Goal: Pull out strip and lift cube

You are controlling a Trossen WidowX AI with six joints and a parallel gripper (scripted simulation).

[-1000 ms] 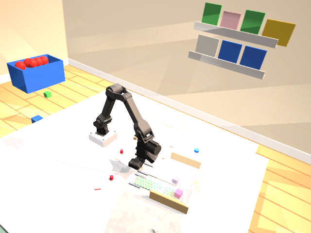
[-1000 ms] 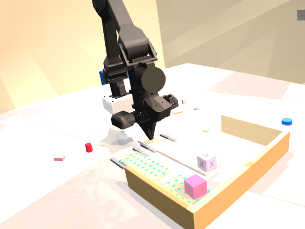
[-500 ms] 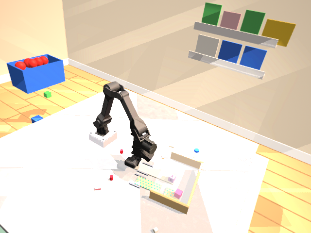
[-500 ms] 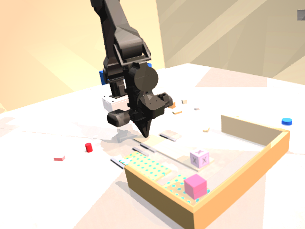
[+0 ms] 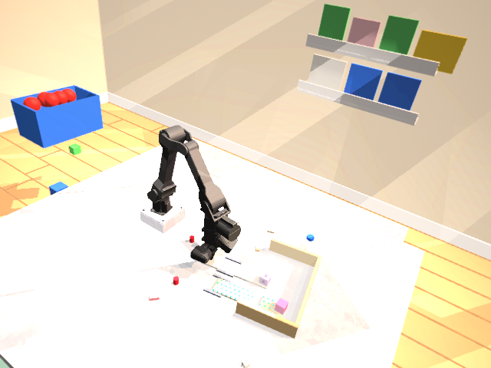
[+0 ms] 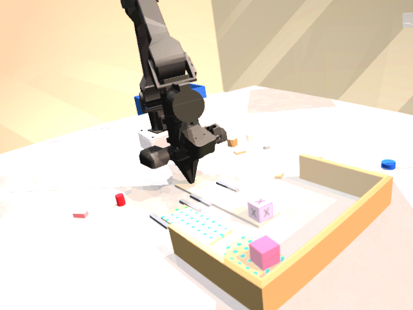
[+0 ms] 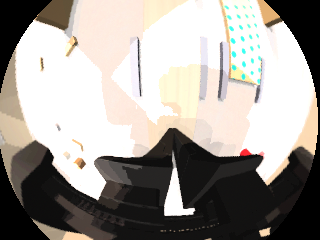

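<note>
A pale plain strip (image 5: 249, 277) (image 6: 230, 205) (image 7: 180, 90) runs out through the tray's open side. The lilac cube with X marks (image 5: 265, 279) (image 6: 260, 210) sits on its far end. A dotted strip lies beside it in two pieces with a gap between: a near piece (image 5: 234, 290) (image 6: 197, 225) (image 7: 243, 50) and a far piece (image 5: 267, 302) (image 6: 238, 252), which carries a plain pink cube (image 5: 281, 305) (image 6: 264, 252). My gripper (image 6: 191, 182) (image 7: 172, 131) is shut and empty, tips down at the plain strip's outer end; whether they touch it is unclear.
The wooden tray wall (image 5: 265, 317) (image 6: 333, 230) stands on three sides. Short grey guide rails (image 6: 226, 185) (image 7: 135, 67) flank the strips. A red cylinder (image 5: 176, 280) (image 6: 120, 199) and a pink-red block (image 5: 153, 298) (image 6: 80, 214) lie outside; a blue disc (image 5: 310, 238) (image 6: 388, 164) lies beyond the tray.
</note>
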